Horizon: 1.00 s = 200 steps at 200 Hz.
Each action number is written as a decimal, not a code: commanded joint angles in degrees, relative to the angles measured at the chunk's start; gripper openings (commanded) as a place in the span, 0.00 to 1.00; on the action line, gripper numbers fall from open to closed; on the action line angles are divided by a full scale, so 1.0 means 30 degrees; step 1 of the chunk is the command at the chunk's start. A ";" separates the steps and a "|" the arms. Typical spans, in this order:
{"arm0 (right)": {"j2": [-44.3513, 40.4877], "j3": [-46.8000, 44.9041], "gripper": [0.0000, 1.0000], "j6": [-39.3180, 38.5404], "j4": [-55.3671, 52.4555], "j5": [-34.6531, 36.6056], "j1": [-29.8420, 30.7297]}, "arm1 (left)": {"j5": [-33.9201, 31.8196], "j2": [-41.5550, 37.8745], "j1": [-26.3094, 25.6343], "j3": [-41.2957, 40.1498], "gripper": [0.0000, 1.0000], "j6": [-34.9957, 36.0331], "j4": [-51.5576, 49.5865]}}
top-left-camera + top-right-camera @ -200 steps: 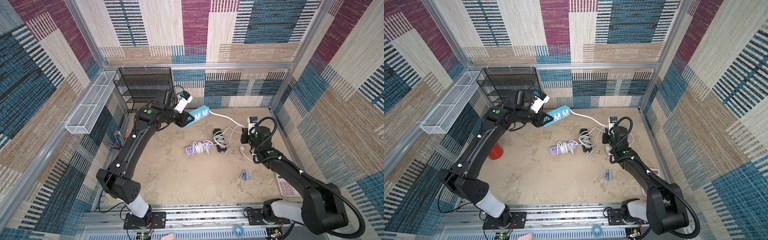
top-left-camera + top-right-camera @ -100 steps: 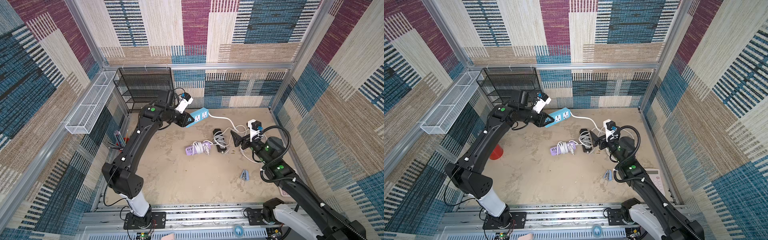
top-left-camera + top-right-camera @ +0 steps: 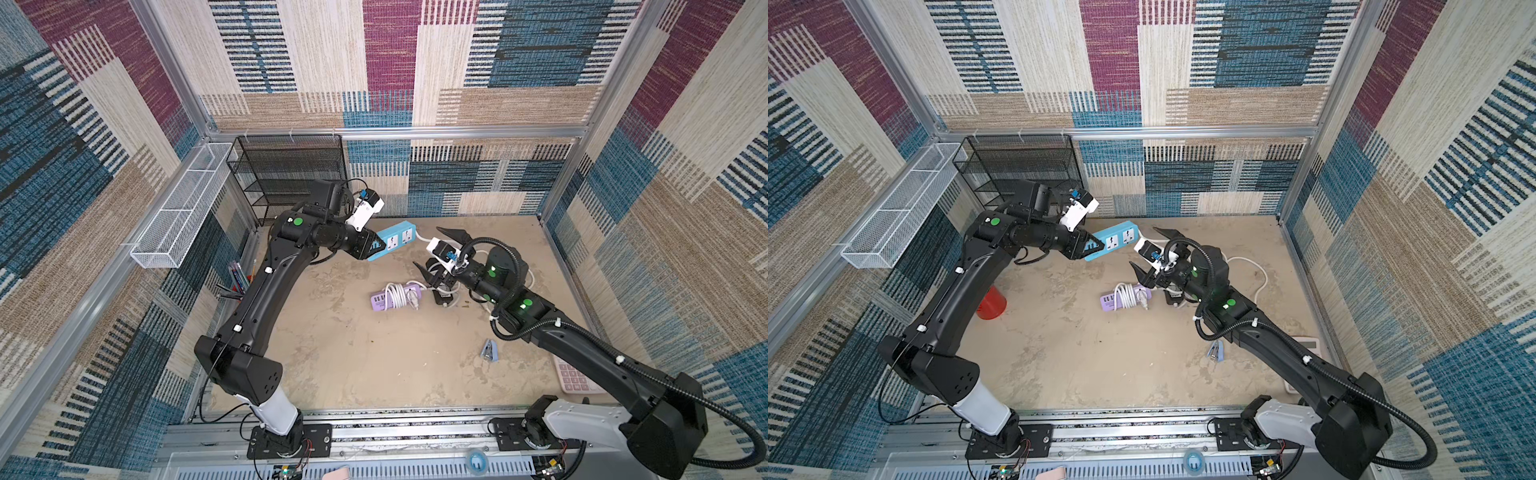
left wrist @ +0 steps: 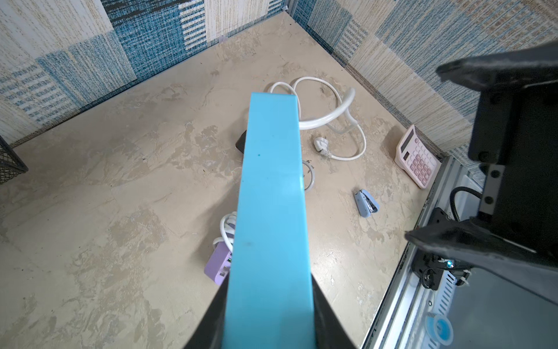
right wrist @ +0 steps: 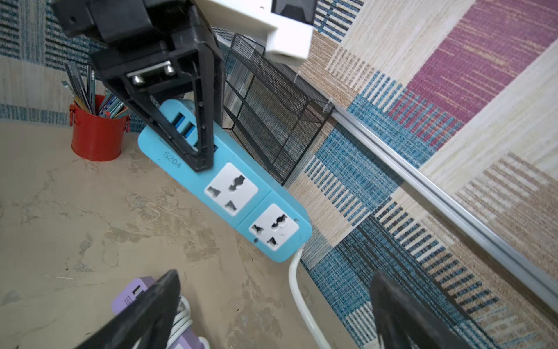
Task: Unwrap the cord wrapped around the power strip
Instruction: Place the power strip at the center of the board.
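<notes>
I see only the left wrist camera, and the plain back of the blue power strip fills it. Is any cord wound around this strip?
Observer: No. In the right wrist view, the socket face of the blue power strip is bare. Its white cord leaves the far end and trails away.
Operator: Where does the left gripper hold it?
Observer: The left gripper is shut across the USB-port end.
Operator: The purple strip is half hidden for me. Is it wrapped?
Observer: Yes. In a top view, a coiled cord is wound around the middle of the purple power strip.
</notes>
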 commanded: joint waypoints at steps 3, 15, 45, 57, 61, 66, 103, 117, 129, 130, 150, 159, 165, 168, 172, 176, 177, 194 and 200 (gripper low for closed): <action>0.1104 0.1297 0.98 -0.3076 -0.1355 0.0957 0.0494 | 0.0830 -0.0335 -0.0067 -0.0211 0.00 0.0488 0.0181; 0.1617 0.1918 0.98 -0.3661 -0.1605 0.1169 0.0651 | 0.0987 -0.0389 -0.0046 -0.0282 0.00 0.0489 0.0152; 0.3025 0.3552 0.98 -0.4768 -0.2603 0.1836 0.0858 | 0.1253 -0.0423 -0.0066 -0.0370 0.00 0.0518 0.0181; 0.3421 0.3891 0.98 -0.5256 -0.2705 0.2111 0.0905 | 0.1358 -0.0439 -0.0080 -0.0403 0.00 0.0518 0.0182; 0.3553 0.3996 0.99 -0.5378 -0.2713 0.2224 0.0928 | 0.1358 -0.0484 -0.0060 -0.0429 0.00 0.0511 0.0196; 0.3731 0.4143 0.99 -0.5551 -0.2758 0.2298 0.0939 | 0.1358 -0.0497 -0.0069 -0.0432 0.00 0.0512 0.0176; 0.4829 0.5294 1.00 -0.6555 -0.3405 0.2930 0.1018 | 0.1666 -0.0547 -0.0051 -0.0483 0.00 0.0518 0.0184; 0.4948 0.5407 0.98 -0.6757 -0.3323 0.2989 0.1023 | 0.2139 -0.0532 -0.0053 -0.0474 0.00 0.0489 0.0181; 0.5152 0.5673 0.95 -0.6773 -0.3434 0.3018 0.1023 | 0.2289 -0.0531 -0.0066 -0.0491 0.00 0.0452 0.0181; 0.5174 0.5720 0.95 -0.6769 -0.3428 0.3020 0.1021 | 0.2307 -0.0557 -0.0069 -0.0476 0.00 0.0456 0.0167; 0.5646 0.6073 0.91 -0.6881 -0.3765 0.3036 0.1025 | 0.2486 -0.0509 -0.0064 -0.0462 0.00 0.0430 0.0181; 0.5740 0.6065 0.90 -0.6915 -0.3762 0.3089 0.1063 | 0.2394 -0.0511 -0.0063 -0.0462 0.00 0.0442 0.0182; 0.5753 0.6018 0.90 -0.6937 -0.3738 0.3121 0.1093 | 0.2382 -0.0540 -0.0056 -0.0480 0.00 0.0444 0.0183; 0.5754 0.5982 0.90 -0.6918 -0.3718 0.3114 0.1106 | 0.2357 -0.0541 -0.0069 -0.0490 0.00 0.0479 0.0182; 0.5699 0.5934 0.90 -0.6926 -0.3714 0.3096 0.1107 | 0.2330 -0.0540 -0.0069 -0.0467 0.00 0.0477 0.0181; 0.5695 0.5894 0.89 -0.6914 -0.3679 0.3092 0.1135 | 0.2298 -0.0542 -0.0062 -0.0469 0.00 0.0481 0.0181; 0.5695 0.5904 0.89 -0.6927 -0.3668 0.3086 0.1136 | 0.2296 -0.0533 -0.0052 -0.0480 0.00 0.0485 0.0181; 0.5552 0.5714 0.90 -0.7012 -0.3708 0.3297 0.1177 | 0.2180 -0.0496 -0.0013 -0.0488 0.00 0.0506 0.0181; 0.5492 0.5658 0.91 -0.7026 -0.3670 0.3381 0.1206 | 0.2158 -0.0489 0.0033 -0.0489 0.00 0.0518 0.0181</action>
